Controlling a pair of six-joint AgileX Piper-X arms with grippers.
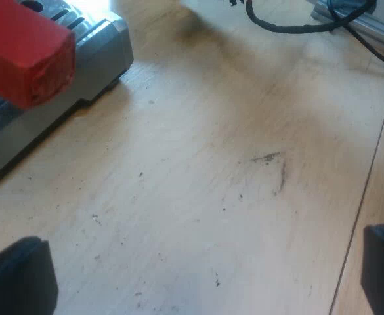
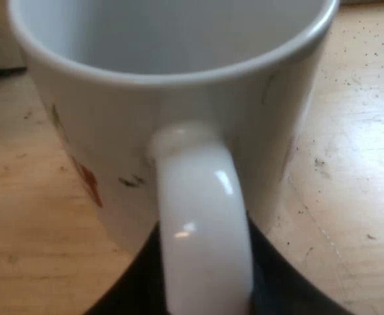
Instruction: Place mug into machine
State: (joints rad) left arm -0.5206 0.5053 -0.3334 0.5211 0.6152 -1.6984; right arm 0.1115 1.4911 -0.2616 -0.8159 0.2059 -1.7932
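- one white mug [image 2: 178, 85]
- one red handle end [image 1: 24, 49]
- one grey machine [image 1: 96, 56]
- one wooden table [image 1: 211, 131]
- two black fingers [image 1: 18, 279] on my left gripper [image 1: 198, 275]

The mug [image 2: 119, 125] is glossy white with small red, green and dark marks on its side, the handle end [image 1: 24, 49] is bright red, the machine [image 1: 96, 62] is silver-grey, and the table [image 1: 211, 170] is pale wood grain flecked with dark specks
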